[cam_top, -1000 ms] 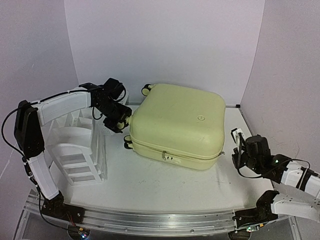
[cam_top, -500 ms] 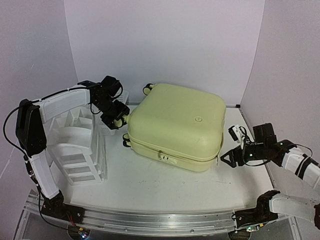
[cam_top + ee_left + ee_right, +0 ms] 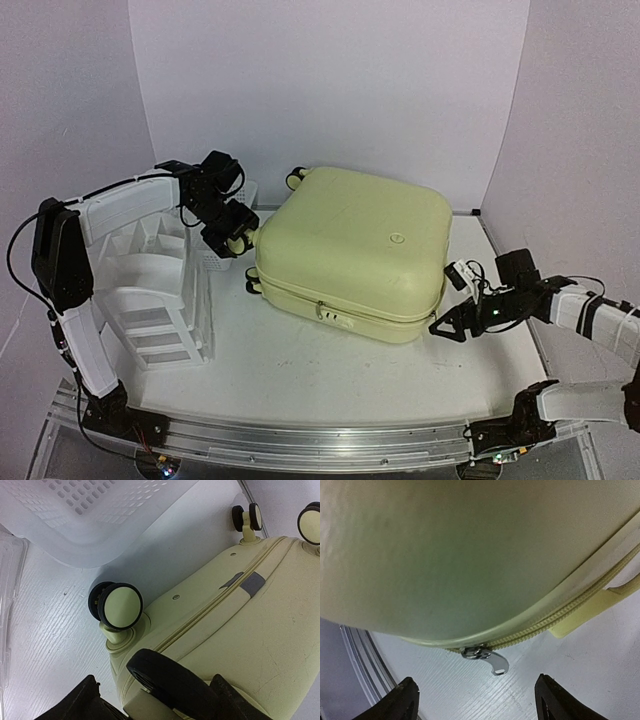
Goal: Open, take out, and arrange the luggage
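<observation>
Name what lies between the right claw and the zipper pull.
Only bare table, in the right wrist view; the right claw is short of the zipper pull.

One overhead, two wrists close beside luggage (image 3: pixel 350 255)

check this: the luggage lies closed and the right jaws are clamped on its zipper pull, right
Not quite. The luggage does lie closed, but the right gripper has its jaws open, and the zipper pull hangs free ahead of them. The right wrist view shows it.
</observation>
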`<state>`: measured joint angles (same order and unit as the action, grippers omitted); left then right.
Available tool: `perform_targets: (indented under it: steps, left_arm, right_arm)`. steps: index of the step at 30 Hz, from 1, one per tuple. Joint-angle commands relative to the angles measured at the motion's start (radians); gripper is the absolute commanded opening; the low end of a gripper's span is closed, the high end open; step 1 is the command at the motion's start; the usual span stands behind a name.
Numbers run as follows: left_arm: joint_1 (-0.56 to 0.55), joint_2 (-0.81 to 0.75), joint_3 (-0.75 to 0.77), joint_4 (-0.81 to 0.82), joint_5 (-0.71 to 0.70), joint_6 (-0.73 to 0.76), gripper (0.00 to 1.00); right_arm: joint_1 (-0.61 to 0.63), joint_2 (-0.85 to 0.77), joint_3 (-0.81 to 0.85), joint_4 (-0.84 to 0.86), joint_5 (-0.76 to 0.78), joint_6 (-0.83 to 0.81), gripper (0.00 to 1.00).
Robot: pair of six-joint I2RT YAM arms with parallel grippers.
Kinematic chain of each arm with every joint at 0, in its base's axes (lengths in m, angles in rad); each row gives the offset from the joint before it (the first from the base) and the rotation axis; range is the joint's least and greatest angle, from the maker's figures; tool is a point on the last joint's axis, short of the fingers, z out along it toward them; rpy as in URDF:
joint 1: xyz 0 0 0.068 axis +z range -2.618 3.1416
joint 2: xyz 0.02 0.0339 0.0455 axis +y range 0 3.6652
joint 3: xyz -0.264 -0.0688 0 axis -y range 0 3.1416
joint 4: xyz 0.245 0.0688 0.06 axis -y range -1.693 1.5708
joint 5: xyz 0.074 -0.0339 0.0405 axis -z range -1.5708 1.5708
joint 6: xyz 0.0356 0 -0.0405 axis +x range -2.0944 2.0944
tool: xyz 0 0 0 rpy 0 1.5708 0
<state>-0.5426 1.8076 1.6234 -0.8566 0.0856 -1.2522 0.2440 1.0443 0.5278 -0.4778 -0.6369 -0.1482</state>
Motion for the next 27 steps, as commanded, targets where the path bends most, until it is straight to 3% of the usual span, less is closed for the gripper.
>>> perform_targets:
  steps: [1,10,14,27]
  left_arm:
    - [-0.008,-0.001,0.062,-0.017,-0.006,0.184,0.03]
    - [-0.007,-0.009,0.067,-0.012,-0.007,0.188,0.03]
    - [-0.007,-0.005,0.068,-0.012,0.0,0.186,0.03]
    - [-0.007,0.001,0.075,-0.01,-0.007,0.187,0.03]
  right_arm:
    - [-0.07,0.051,0.01,0.154,-0.166,-0.028,0.8]
    - [-0.082,0.15,0.024,0.192,-0.314,-0.044,0.69]
    - [-0.082,0.187,0.034,0.194,-0.355,-0.037,0.56]
    - [-0.082,0.154,0.018,0.199,-0.332,0.045,0.43]
